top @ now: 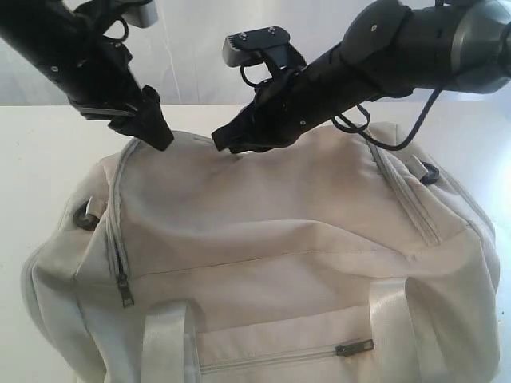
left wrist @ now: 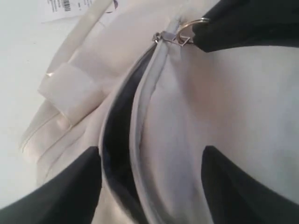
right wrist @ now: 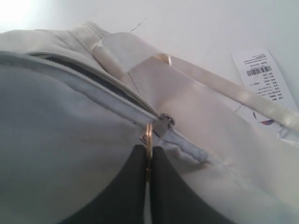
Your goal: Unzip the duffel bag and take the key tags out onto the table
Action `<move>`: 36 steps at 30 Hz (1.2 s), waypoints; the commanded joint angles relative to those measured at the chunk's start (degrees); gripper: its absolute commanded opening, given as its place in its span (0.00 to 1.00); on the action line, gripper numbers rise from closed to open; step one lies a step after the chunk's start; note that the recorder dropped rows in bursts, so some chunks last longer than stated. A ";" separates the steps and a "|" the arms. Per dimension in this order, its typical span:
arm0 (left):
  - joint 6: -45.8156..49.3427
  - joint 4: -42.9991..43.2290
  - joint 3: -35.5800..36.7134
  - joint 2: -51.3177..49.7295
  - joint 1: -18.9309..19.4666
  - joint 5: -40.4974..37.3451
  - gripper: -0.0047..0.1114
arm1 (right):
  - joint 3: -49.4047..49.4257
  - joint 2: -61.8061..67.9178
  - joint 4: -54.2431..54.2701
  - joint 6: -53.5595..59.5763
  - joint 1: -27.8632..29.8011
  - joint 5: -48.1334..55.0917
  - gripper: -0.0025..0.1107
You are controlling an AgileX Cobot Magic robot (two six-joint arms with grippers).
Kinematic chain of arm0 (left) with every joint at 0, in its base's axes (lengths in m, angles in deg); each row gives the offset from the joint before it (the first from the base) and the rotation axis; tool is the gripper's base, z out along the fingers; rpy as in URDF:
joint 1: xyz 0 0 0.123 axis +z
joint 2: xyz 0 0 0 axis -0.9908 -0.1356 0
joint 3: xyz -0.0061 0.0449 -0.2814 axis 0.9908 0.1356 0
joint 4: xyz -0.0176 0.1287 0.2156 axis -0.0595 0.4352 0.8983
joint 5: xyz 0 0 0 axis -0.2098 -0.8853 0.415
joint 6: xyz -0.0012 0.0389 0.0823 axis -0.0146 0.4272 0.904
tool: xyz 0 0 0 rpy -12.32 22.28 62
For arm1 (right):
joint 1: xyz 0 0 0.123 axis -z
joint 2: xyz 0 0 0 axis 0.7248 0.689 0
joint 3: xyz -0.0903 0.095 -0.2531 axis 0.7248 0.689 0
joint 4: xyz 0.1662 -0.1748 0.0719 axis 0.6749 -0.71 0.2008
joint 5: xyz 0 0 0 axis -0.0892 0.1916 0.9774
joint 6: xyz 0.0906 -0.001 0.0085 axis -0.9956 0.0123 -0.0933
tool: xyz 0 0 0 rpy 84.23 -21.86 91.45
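Where the left gripper point(top: 152, 132) hangs: over the far left of the duffel bag point(top: 263, 239). Its fingers point(left wrist: 70, 186) are spread wide apart and nothing is held between them.
Zipper opening point(left wrist: 114, 154): a slit of dark lining is shown directly under the left gripper. The far top zip is judged to be only partly run.
Slider point(right wrist: 163, 122): seated at the end of that slit, with a metal ring pull point(right wrist: 147, 135) hung from it.
Right gripper point(right wrist: 148, 150): placed just right of the left one, at the far middle of the bag. Its fingers are pressed together on the ring pull.
Paper label point(right wrist: 264, 77): laid on the table point(right wrist: 187, 23) beyond the bag's far side, beside a white webbing handle point(right wrist: 210, 84). It is not to be taken for the tags.
Key tags: not seen in any view. They are presumed to lie inside, behind the slit.
Risk: the thin ring could be slipped from the pinch if it is pulled off the line of the zip. Because the bag is not pinned by the left gripper, loose fabric could be bunched ahead of the slider and jammed, or the whole bag dragged rightward.
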 commanded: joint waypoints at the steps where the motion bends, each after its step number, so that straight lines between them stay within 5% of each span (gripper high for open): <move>1: 4.76 -5.29 -5.15 -5.12 0.23 -1.62 0.60 | 0.16 -0.74 0.37 0.78 -0.04 1.40 0.02; 8: 5.29 -8.05 -9.76 -10.63 0.23 -1.98 0.51 | 0.16 -0.74 -0.30 0.48 -0.04 2.38 0.02; 20: 5.35 -6.72 -9.76 -12.50 0.40 -6.62 0.05 | 0.16 -0.74 -1.83 0.48 0.20 1.19 0.02; 36: 5.30 -6.95 -9.76 -8.62 5.24 -14.78 0.04 | 0.16 -0.74 -5.95 -2.60 4.15 -5.92 0.02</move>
